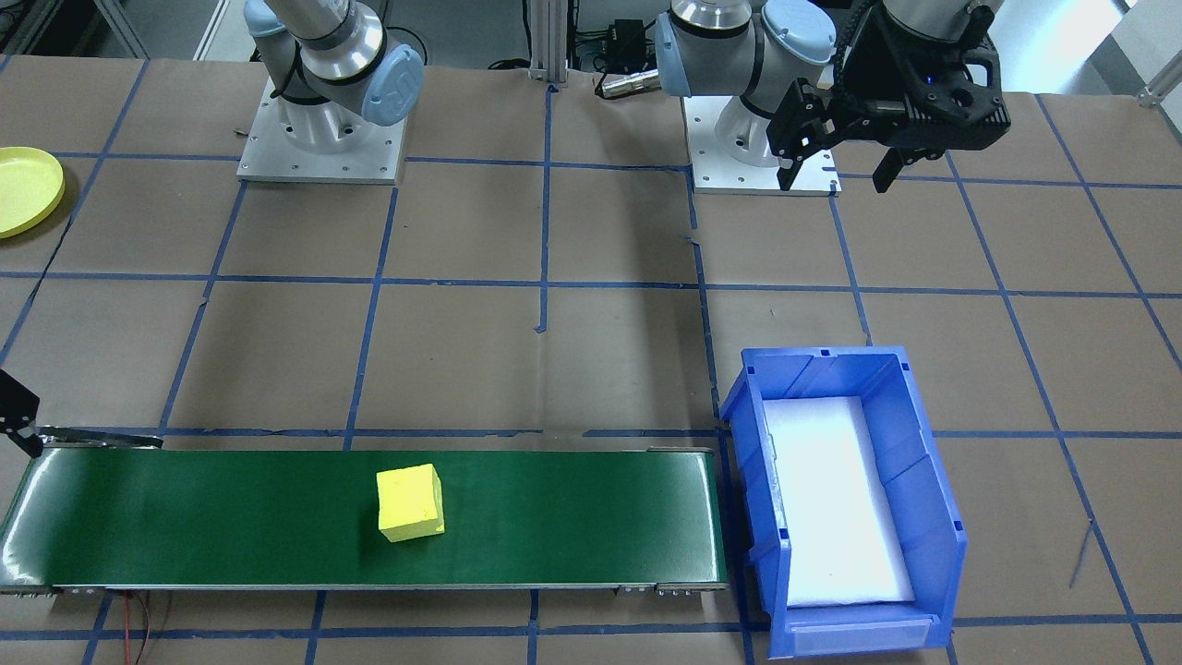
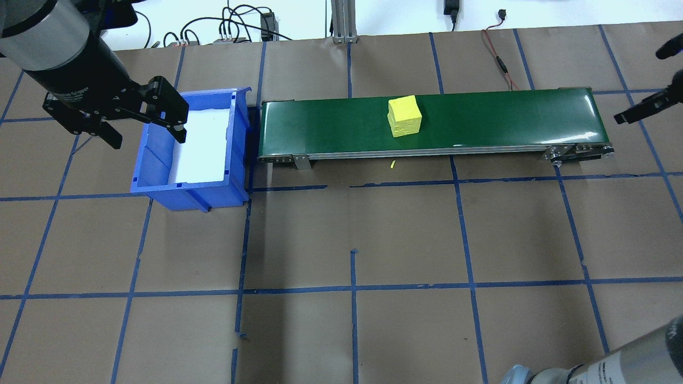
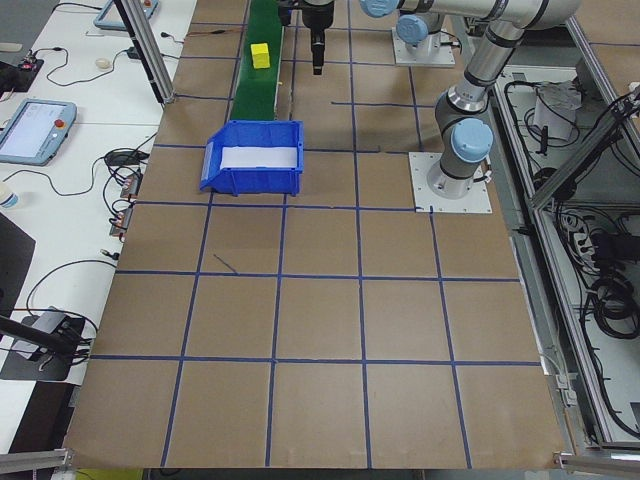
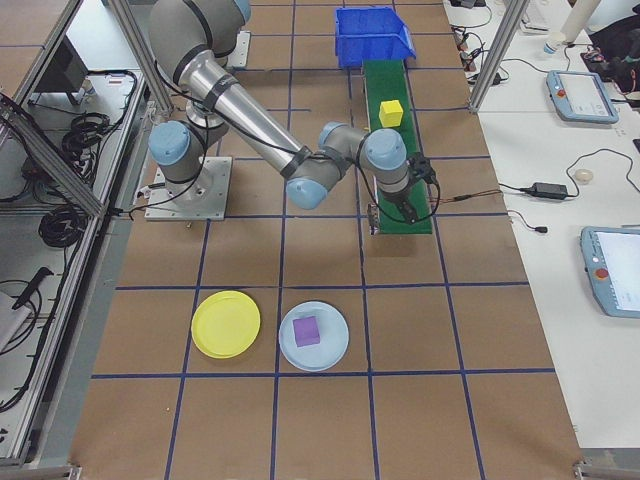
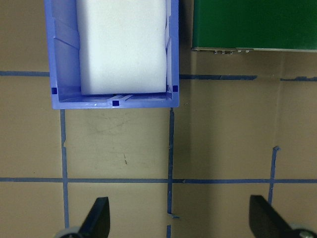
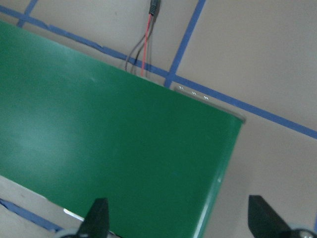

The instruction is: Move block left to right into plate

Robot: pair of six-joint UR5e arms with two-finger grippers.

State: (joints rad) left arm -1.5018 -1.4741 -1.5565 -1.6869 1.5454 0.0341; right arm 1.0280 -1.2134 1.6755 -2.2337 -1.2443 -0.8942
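1. Nearest the robot there's just bare brown counter (image 2: 405, 234) with blue tape lines, nothing on it in the overhead view.
2. Off on the robot's right end sits the yellow plate (image 4: 226, 323), empty. Just beside it is a pale blue plate (image 4: 314, 336) with a purple block (image 4: 306, 330) on it, so don't mix those up.
3. The left hand (image 1: 838, 173) hangs above the counter on the near side of the blue bin (image 2: 187, 146), fingers spread wide, holding nothing. Its wrist cam shows both fingertips apart over bare paper.
4. Farther out is the green conveyor belt (image 2: 480, 120), and the yellow block (image 2: 404, 116) sits on it around the middle of its length, well apart from both hands and well apart from the plate.
5. The right hand (image 6: 183, 218) hovers over the belt's right end, fingers open and empty; its wrist cam shows green belt and counter, no block.
6. Handling guess: the block looks like foam, with slightly pitted, rough faces. So probably light, a bit squishy, not slippery or fragile.
7. I'd grab it across two opposite flat side faces, about mid-height, fingers square to the faces, not the corners. A moderate squeeze should do, since foam gives.
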